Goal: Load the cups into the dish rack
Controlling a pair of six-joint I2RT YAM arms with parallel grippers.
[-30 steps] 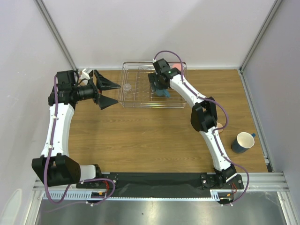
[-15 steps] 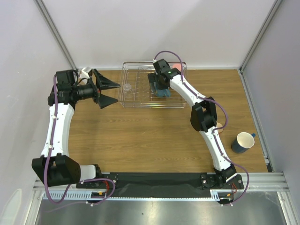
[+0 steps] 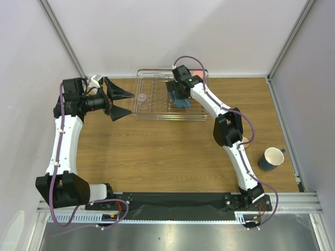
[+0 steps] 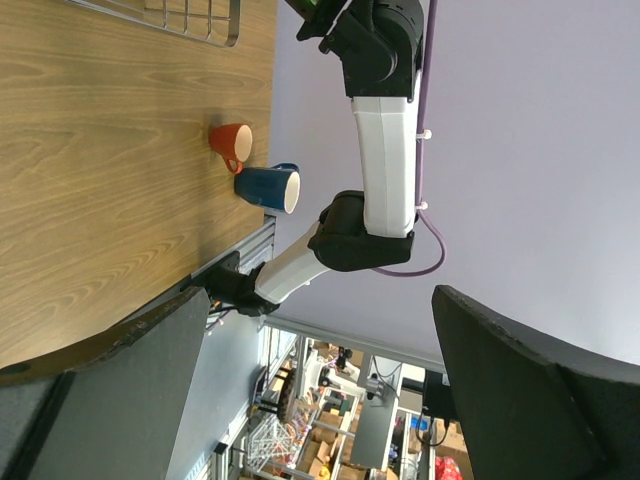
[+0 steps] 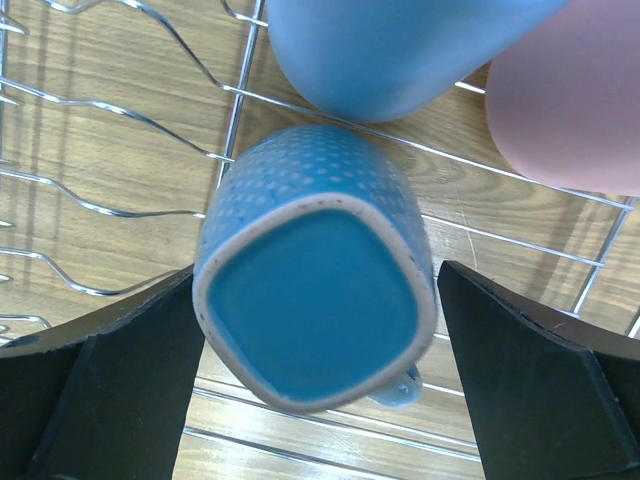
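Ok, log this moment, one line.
right gripper: open around teal mug in dish rack | left gripper: open, empty | on table: dark blue mug, orange cup

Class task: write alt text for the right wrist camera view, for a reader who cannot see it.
A speckled blue mug sits in the wire dish rack, its squarish end facing the camera, between two spread black fingers. Beyond it are a light blue tumbler and a pink tumbler, with wooden table showing through the bars.

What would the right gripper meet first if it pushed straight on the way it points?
Probably the upturned dotted blue mug in the dish rack, centred between the spread fingers of the right gripper; depth is unclear.
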